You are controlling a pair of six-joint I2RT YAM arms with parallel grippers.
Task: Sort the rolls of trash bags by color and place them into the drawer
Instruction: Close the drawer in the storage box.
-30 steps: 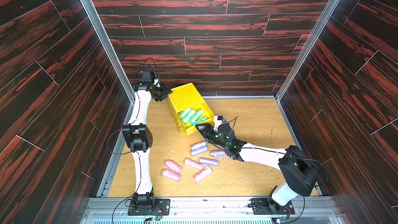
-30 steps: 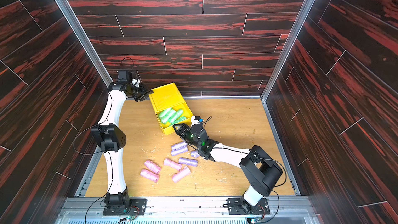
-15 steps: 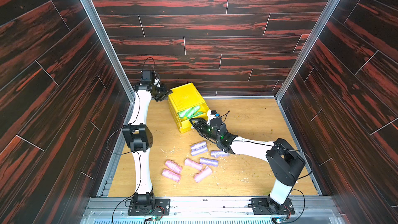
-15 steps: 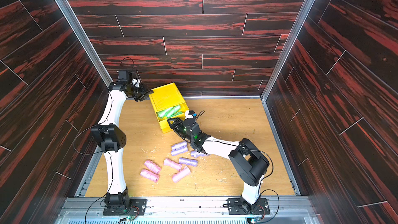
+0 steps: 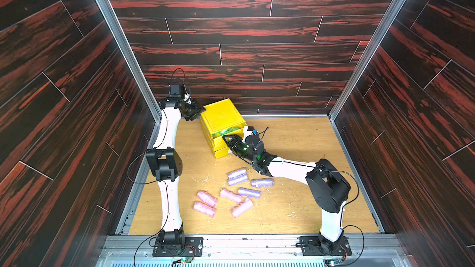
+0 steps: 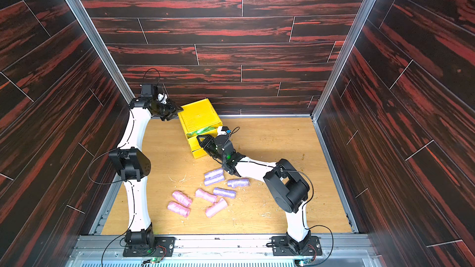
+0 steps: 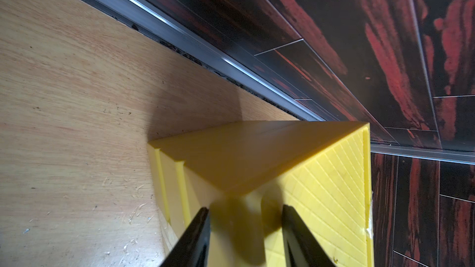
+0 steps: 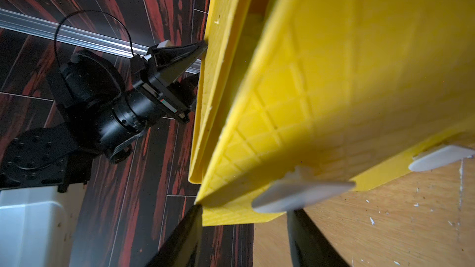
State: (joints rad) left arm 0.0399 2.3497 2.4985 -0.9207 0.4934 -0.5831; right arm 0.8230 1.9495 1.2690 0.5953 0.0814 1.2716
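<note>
The yellow drawer (image 5: 221, 119) (image 6: 199, 116) chest stands at the back, its top drawer a little way out with green rolls (image 5: 226, 131) (image 6: 203, 131) showing inside. My right gripper (image 5: 226, 140) (image 8: 244, 222) is open against that drawer's front, its fingers either side of the front's lower edge and a white tab (image 8: 303, 193). My left gripper (image 5: 201, 110) (image 7: 246, 227) is open and straddles the chest's rear corner. Several lavender rolls (image 5: 237, 177) and several pink rolls (image 5: 207, 198) lie loose on the floor in front.
Dark wood walls close in the back and both sides, with the chest close to the back wall. The left arm's elbow (image 5: 164, 164) rises near the left wall. The right arm's elbow (image 5: 326, 186) stands right of the lavender rolls. Pale shavings (image 5: 203, 178) are scattered over the floor.
My right gripper has moved toward the chest and the top drawer has slid most of the way in, hiding most of the green rolls. The left arm has not moved.
</note>
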